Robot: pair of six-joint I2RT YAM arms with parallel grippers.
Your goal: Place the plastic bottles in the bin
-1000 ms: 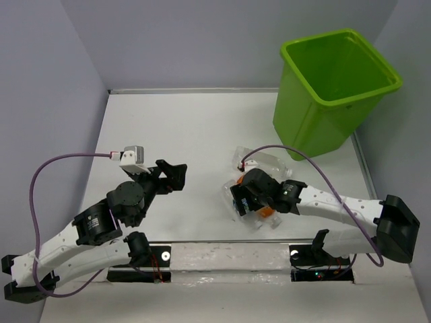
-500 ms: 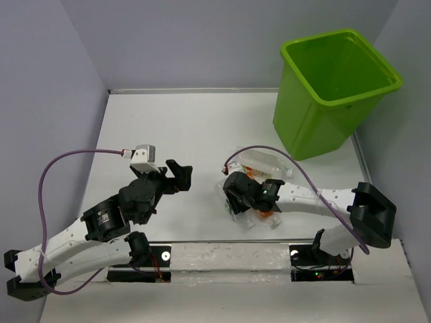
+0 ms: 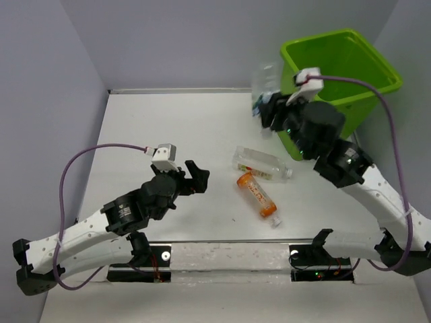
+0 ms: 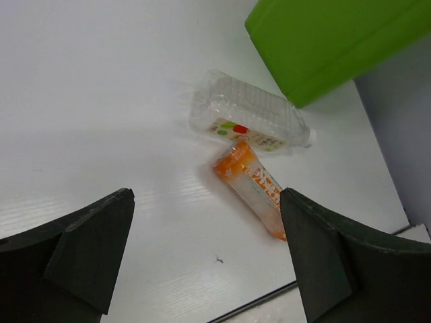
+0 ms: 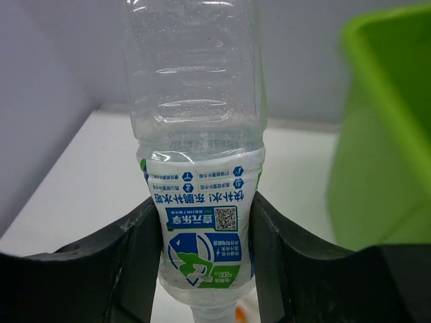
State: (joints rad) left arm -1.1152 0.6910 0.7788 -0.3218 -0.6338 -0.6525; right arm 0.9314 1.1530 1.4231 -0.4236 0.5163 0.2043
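My right gripper (image 3: 267,106) is shut on a clear blue-labelled bottle (image 5: 199,161) and holds it raised, just left of the lime-green bin (image 3: 337,87); the bottle (image 3: 264,81) shows blurred in the top view. A clear bottle (image 3: 261,163) and an orange-labelled bottle (image 3: 256,194) lie on the table; both also show in the left wrist view, the clear one (image 4: 246,114) above the orange one (image 4: 254,186). My left gripper (image 3: 194,176) is open and empty, left of these two.
A white table (image 3: 168,128) with grey walls on three sides. The bin stands at the far right corner, and its side shows in the left wrist view (image 4: 337,40). A metal rail (image 3: 229,256) runs along the near edge.
My right gripper has lifted the blue-labelled bottle from the pile and swung it up and back beside the bin. My left gripper has moved right, closer to the two lying bottles.
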